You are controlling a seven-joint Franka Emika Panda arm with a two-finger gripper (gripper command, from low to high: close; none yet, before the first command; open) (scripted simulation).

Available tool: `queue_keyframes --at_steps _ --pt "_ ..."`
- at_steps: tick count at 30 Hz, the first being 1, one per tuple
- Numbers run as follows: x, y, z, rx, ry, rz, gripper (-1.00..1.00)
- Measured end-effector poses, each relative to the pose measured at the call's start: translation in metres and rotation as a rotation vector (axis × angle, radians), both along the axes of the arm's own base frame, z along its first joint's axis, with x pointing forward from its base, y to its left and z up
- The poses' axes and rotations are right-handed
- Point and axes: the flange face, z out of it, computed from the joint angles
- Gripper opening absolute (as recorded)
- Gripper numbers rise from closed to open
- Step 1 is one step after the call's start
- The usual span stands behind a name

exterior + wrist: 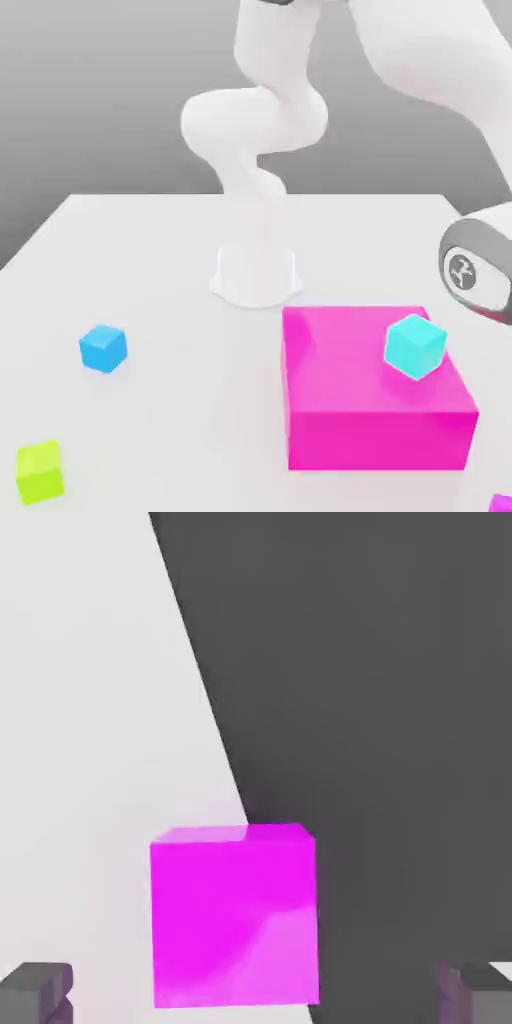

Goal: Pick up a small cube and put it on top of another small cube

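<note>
1. On the exterior view's left, a blue cube [103,348] sits alone on the white table [150,260], and a lime-green cube [40,472] sits nearer the front edge, well apart from it. Nothing is on either.
2. Moving to the middle, a cyan cube [415,346] rests on the big magenta block [375,410]. That's no small-cube stack, so I judge the task undone.
3. At the far right, a small magenta cube [500,504] peeks in at the corner, right by the table edge.
4. Hand view: my gripper [258,997] is wide open, with a finger on each side and the small magenta cube [235,912] lined up between them, untouched.
5. It's early: the grasp, the lift, the carry and the placement are all left.
</note>
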Motion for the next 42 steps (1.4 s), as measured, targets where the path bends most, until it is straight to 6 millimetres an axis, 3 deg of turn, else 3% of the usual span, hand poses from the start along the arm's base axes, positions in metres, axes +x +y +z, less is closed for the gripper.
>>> queue_keyframes --at_steps 1,6,7,9,11,12,16,21,24,28,31,32,37,38,42 --pt "-0.001 0.000 -0.015 0.000 0.001 0.002 -1.00" --pt "-0.001 0.000 -0.015 0.000 0.003 0.002 -1.00" --pt "-0.001 0.000 -0.022 -0.001 0.003 0.003 -1.00" --pt "-0.001 0.000 -0.007 -0.001 0.003 0.004 -1.00" --pt "-0.001 0.000 0.021 -0.001 0.003 0.004 -1.00" --pt "0.002 -0.009 0.034 -0.002 0.003 -0.021 -1.00" --pt "0.024 -0.108 0.049 -0.015 0.001 -0.284 -1.00" --pt "0.024 -0.234 0.061 -0.021 0.000 -0.622 -1.00" --pt "0.008 -0.309 0.068 -0.020 0.001 -0.838 -1.00" --pt "-0.029 -0.410 0.073 -0.011 0.003 -1.151 -1.00" --pt "-0.061 -0.486 0.046 -0.001 0.005 -1.391 -1.00" --pt "-0.072 -0.510 0.033 0.001 0.005 -1.469 1.00" --pt "-0.072 -0.510 0.033 0.001 0.005 -1.469 1.00" --pt "-0.078 -0.522 0.026 0.001 0.003 -1.508 1.00" --pt "-0.083 -0.533 0.066 0.001 0.001 -1.544 1.00"
